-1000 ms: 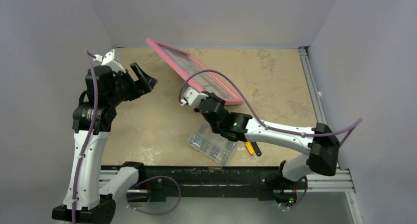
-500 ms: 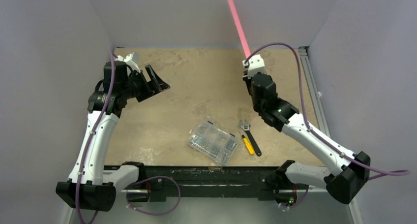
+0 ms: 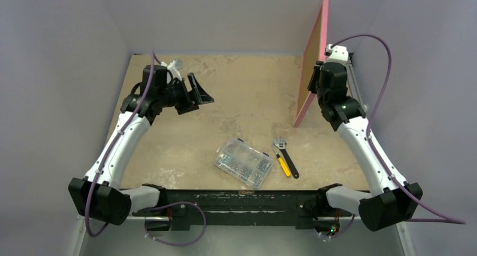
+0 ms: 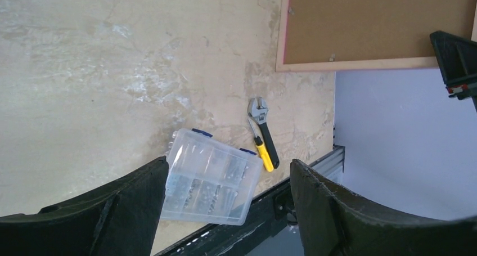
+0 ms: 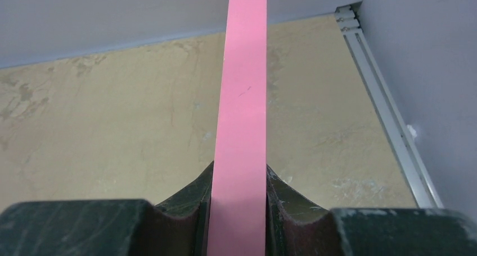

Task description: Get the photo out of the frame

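The right gripper (image 5: 236, 211) is clamped on the pink edge of the frame (image 3: 313, 53) and holds it upright at the far right of the table (image 3: 185, 138). The brown back faces left. The front is turned away, so the photo is hidden. Whether the lower corner touches the table is not clear. The left gripper (image 3: 199, 93) hangs at the far left, jaws wide apart, grasping nothing. Near the front lie a clear box (image 3: 243, 163) and, just right of it, a wrench (image 3: 285, 156), both well apart from the frame.

clear parts box (image 3: 243, 163), prob. screws, adj. wrench (image 3: 285, 157) beside, tan table (image 3: 247, 98)
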Robot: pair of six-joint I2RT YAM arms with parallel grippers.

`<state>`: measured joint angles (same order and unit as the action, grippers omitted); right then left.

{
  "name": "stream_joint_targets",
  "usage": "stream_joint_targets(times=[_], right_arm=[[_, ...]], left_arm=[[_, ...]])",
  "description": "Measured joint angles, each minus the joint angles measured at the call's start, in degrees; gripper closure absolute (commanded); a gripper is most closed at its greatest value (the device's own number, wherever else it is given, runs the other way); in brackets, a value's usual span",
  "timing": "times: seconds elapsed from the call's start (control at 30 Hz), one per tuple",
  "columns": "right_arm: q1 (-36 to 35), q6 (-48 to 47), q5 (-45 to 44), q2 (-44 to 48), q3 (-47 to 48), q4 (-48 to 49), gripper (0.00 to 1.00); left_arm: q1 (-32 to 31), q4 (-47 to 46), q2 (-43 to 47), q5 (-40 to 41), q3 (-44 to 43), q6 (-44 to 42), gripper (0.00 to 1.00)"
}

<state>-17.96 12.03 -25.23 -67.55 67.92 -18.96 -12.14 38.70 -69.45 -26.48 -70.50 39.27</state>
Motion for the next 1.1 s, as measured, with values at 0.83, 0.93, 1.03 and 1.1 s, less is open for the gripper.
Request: stream_joint_targets(times=[0.83, 0.93, 1.03, 1.1], right_arm=[[23.6, 27.7, 20.3, 16.8, -25.4, 9.6, 1.00], [24.0, 32.0, 20.2, 18.4, -30.0, 12.7, 1.00], [24.0, 36.1, 20.3, 19.2, -34.6, 16.0, 1.00], [24.0, 38.4, 20.3, 19.3, -37.4, 18.2, 1.00]], left_arm=[[-6.1, -3.5, -13.7, -9.3, -8.9, 2.9, 0.24], [-6.1, -3.5, -14.3, -10.2, -7.5, 2.1, 0.24], [-6.1, -3.1, -14.8, -10.8, -6.4, 1.6, 0.24], [-6.1, -3.1, -15.0, -10.9, -6.3, 1.6, 0.24]])
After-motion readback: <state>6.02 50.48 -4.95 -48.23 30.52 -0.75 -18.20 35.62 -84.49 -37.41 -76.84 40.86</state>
